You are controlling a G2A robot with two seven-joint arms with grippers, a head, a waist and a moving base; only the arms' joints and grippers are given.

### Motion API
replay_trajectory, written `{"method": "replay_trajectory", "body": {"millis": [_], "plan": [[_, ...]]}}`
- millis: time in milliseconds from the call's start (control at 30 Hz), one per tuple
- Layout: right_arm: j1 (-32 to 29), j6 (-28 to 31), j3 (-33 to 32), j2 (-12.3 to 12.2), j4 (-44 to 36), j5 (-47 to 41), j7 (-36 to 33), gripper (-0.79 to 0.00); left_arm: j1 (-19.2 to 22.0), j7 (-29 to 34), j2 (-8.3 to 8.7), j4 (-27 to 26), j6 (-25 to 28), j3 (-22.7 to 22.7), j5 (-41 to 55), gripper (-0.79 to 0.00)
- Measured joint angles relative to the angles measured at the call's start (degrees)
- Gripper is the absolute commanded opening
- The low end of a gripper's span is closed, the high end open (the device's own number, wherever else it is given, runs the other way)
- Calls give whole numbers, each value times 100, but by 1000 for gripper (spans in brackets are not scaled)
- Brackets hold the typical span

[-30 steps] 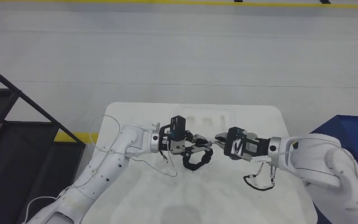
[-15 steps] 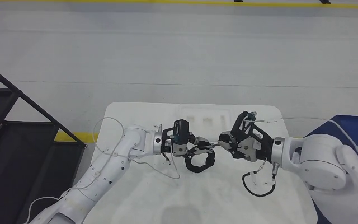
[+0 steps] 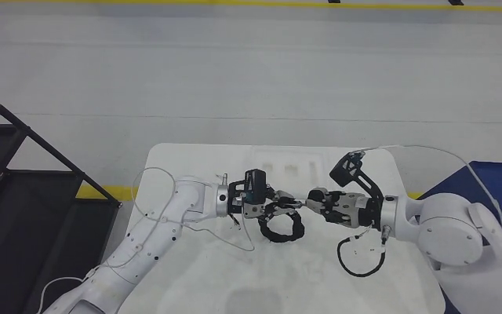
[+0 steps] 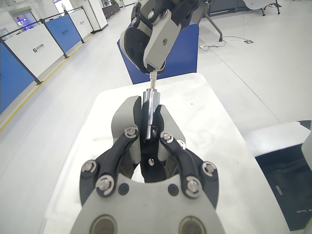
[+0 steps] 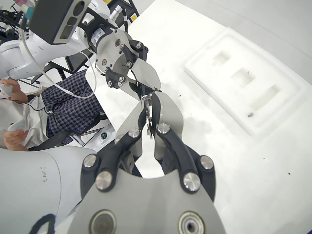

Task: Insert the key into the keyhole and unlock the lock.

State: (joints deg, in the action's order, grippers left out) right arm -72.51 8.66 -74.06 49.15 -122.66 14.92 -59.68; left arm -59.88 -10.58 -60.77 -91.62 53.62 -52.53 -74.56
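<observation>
My left gripper (image 4: 148,113) is shut on the lock (image 4: 151,113), a shiny chrome cylinder whose black cable loop (image 3: 281,227) hangs over the table. Its keyhole end points at my right gripper (image 4: 156,68), which is shut on the silver key (image 4: 153,80). The key's blade tip sits in the keyhole. In the right wrist view the key (image 5: 148,113) lies between my right gripper (image 5: 149,107) fingers, and the left gripper (image 5: 146,86) meets it head-on. From above, the two grippers (image 3: 276,206) (image 3: 311,202) meet over the middle of the white table (image 3: 196,275).
A white foam tray (image 5: 243,79) with three rectangular recesses lies on the table behind the grippers. A loose black cable loop (image 3: 359,259) hangs from the right arm. A dark rack (image 3: 39,204) stands left of the table.
The right wrist has rolled, swinging its camera housing upward, with the key against the lock. The left gripper and lock shifted slightly rightward, the cable loop with them.
</observation>
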Motion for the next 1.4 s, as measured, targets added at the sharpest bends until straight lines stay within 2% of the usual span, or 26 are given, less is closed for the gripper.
{"method": "replay_trajectory", "body": {"millis": [167,200,233,267,300,467,600,767,1100,1400], "plan": [[20,-23,36,8,36,-29,42,-785,-49,-193,0,-17,-97,-31,-221,-785],[29,-23,40,9,41,-31,52,-763,-54,-211,1,-10,-98,-36,-244,-785],[40,-23,44,11,46,-27,66,-600,-56,-228,2,2,-103,-44,-282,-785],[46,-22,48,12,50,-25,75,-280,-59,-242,2,13,-110,-50,-309,-785],[52,-19,49,13,53,-22,84,0,-62,-257,3,27,-122,-59,-335,-785],[42,72,22,11,71,-15,129,0,-121,-433,19,99,-134,-142,-413,-785],[2,297,-12,3,67,29,184,0,-192,-881,28,185,186,-209,-88,-785],[-73,632,-99,-20,-7,399,278,0,-239,-987,28,250,83,-283,-100,-785],[-483,1220,-635,-95,-266,824,551,0,-305,-504,68,395,-13,-300,-743,-785],[-515,1995,-717,-133,-251,1077,598,0,-314,-252,69,940,-110,-106,-1390,-785]]}}
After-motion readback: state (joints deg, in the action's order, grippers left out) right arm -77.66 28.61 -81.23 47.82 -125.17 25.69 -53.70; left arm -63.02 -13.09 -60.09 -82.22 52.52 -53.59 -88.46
